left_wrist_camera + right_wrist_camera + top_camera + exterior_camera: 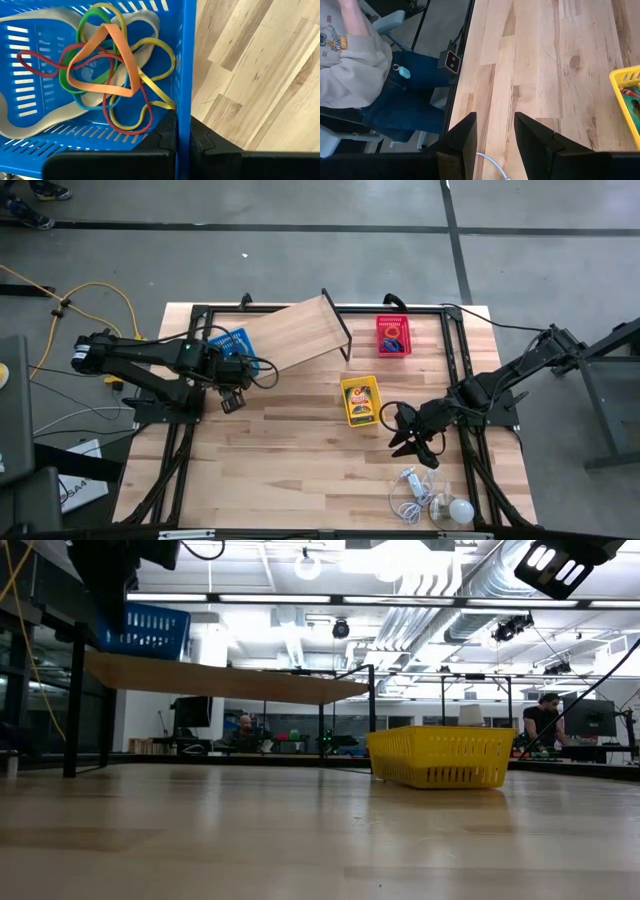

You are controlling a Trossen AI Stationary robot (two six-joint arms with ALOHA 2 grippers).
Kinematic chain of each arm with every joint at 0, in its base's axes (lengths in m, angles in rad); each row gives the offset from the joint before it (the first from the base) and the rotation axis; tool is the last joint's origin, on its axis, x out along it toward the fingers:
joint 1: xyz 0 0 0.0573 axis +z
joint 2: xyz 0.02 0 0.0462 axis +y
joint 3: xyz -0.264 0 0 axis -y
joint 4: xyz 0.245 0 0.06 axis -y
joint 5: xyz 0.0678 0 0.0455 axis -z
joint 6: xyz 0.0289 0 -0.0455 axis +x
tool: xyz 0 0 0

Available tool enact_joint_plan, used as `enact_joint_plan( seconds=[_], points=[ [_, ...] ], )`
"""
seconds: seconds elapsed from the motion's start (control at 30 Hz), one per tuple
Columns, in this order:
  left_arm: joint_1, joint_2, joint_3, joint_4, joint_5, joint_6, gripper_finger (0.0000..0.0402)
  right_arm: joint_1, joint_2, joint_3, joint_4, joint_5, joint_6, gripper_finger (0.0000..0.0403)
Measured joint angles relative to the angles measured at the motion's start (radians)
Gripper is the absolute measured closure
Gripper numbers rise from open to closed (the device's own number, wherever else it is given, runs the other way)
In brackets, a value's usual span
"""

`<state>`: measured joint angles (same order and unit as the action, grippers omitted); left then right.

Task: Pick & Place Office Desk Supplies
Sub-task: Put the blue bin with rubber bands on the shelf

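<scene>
My left gripper [238, 363] is shut on the blue basket [232, 341], which holds several coloured rubber-band loops [107, 70]. It rests on the left end of the slanted wooden board, well above the table, as the low view shows the blue basket [147, 630]. The yellow basket [360, 400] with the crayon box [361, 407] stands on its base at mid-table. The red basket [393, 335] stands at the far edge. My right gripper [408, 436] hovers open to the right of the yellow basket, with nothing between its fingers [462, 137]. My left gripper pinches a side wall of the blue basket at its rim [183, 115], one finger [167, 140] inside the basket and one [202, 142] outside. The fingers point steeply down from above. The basket stands on the board, clear of the table, roughly level, with the bands lying in it.
The light wooden board [300, 330] on black legs slants across the far middle of the table. A white bulb [459, 509] and its thin cord [410, 486] lie near the front right edge. Bare tabletop [290, 450] spreads across the near middle. A seated person [365, 75] shows beyond the table's edge.
</scene>
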<state>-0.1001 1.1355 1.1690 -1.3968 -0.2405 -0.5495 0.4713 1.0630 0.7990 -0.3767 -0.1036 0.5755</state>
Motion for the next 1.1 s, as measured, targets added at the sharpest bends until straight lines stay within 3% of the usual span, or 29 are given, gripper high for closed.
enact_joint_plan(
  seconds=[0.43,1.1],
  points=[
    [0.000,0.000,0.000,0.000,0.003,-0.004,0.0314,0.000,0.000,0.000,0.000,0.000,0.000,0.0284],
    [0.000,-0.098,0.000,0.055,-0.003,0.013,0.0308,0.000,0.000,0.000,0.000,0.000,0.000,0.0284]
  ],
)
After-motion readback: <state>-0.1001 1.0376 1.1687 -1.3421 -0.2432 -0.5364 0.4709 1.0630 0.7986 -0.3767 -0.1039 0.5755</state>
